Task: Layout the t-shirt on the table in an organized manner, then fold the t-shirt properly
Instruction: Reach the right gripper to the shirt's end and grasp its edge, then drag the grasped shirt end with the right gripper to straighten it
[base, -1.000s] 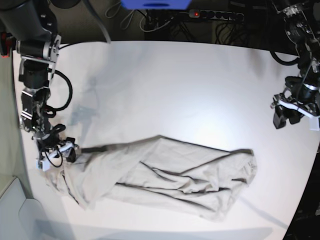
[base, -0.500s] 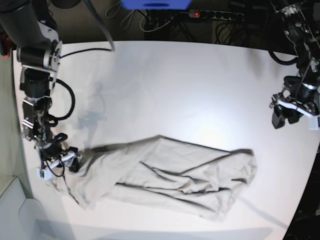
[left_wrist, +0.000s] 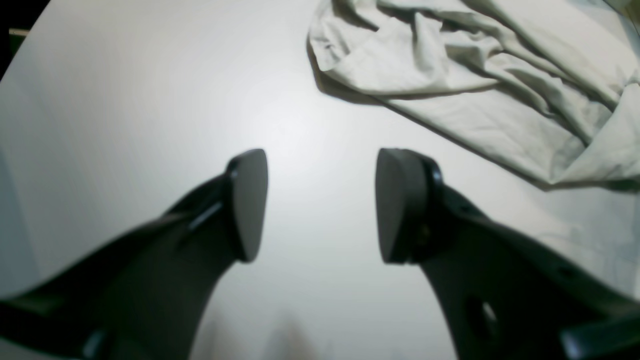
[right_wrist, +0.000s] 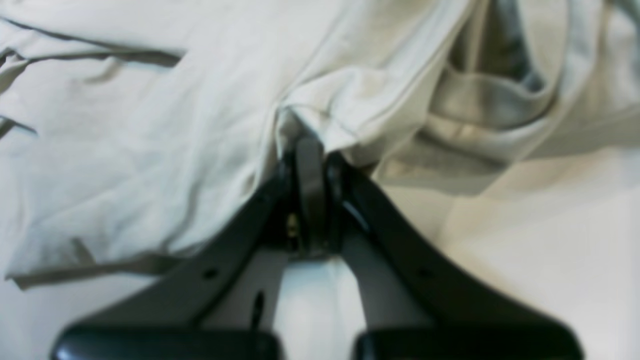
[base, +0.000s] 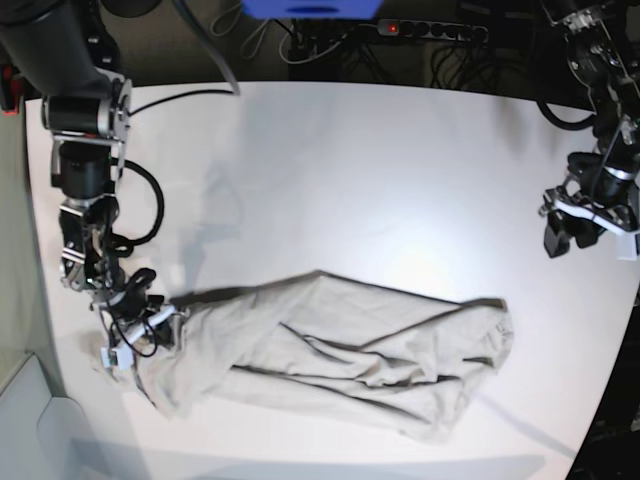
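I have 2 pincers. My right pincer is pinched tight on a bit of the soft, plain grey-beige cotton t-shirt, at the end of the shirt that is nearest to that arm. My left pincer hangs above bare table with its jaws apart and nothing in it. The shirt lies crumpled in a long lump on the big smooth white table, near the front edge. Its long way runs from my right pincer across toward my left side. The far end of the shirt is closer to my left pincer, but well apart from it. I think my left arm must reach that end so I can spread it.
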